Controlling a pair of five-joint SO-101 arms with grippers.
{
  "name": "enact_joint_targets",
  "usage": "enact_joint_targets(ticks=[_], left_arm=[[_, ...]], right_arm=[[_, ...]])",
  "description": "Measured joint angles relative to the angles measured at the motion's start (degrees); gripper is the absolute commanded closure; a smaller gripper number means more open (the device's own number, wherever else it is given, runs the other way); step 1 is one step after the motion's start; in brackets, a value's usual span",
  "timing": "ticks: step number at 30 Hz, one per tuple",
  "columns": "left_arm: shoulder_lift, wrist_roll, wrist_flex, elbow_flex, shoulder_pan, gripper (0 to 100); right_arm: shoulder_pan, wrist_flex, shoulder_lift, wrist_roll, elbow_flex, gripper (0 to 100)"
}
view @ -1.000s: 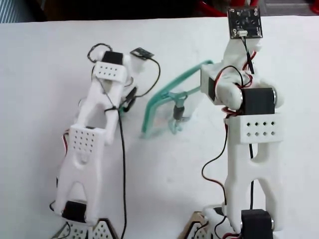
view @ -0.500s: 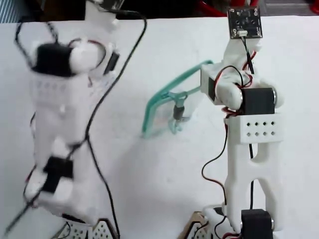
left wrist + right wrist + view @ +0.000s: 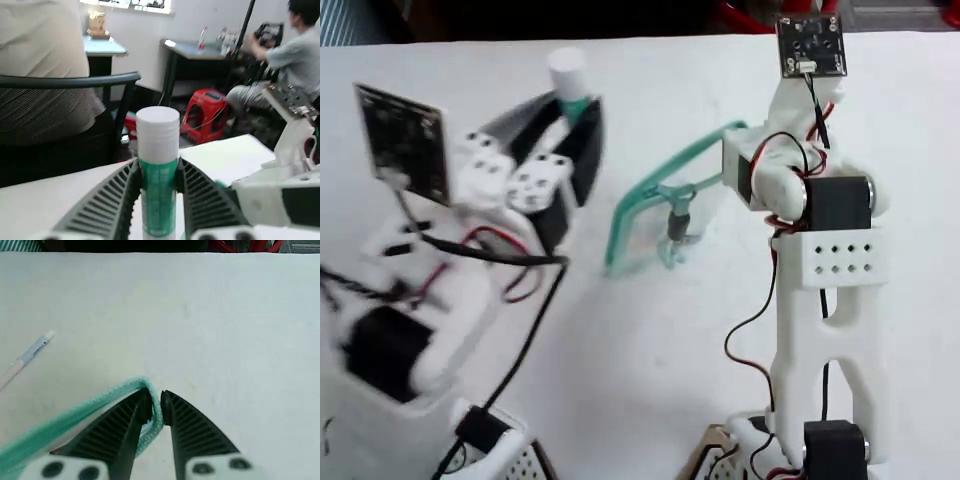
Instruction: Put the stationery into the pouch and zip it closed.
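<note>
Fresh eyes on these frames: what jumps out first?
The glue stick, held upright in the left gripper over the left side of the table. Next, the right gripper pinching the green rim of the pouch mid-table, with a pencil lying loose nearby.

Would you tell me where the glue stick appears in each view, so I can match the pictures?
High view: glue stick upper left, upright.
Left wrist view: mid-picture, clamped in the left end effector, cap up.
Right wrist view: right end effector pinches the pouch rim.
Shared landmark: the pouch, right of the glue stick in the high view.
</note>
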Motion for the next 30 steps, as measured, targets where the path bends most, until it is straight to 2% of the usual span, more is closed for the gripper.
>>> enact_joint_targets(ticks=[4,7,10,18,30], left_arm=[[-7.56,1.76,-24.0,19.96,4.84,98],[-9.49,2.02,-34.2,27.87,6.86,98],[-7.38,2.02,-40.88,31.12,7.65,98],[5.71,4.13,-44.13,30.15,7.82,98],[6.42,4.04,-45.19,30.68,10.02,98]], right_arm=[[0.0,0.0,0.0,0.0,0.0,97.8],[0.0,0.0,0.0,0.0,0.0,97.8],[0.0,0.0,0.0,0.0,0.0,97.8],[0.88,-0.7,0.0,0.0,0.44,97.8],[1.32,-0.7,0.0,0.0,0.53,97.8]])
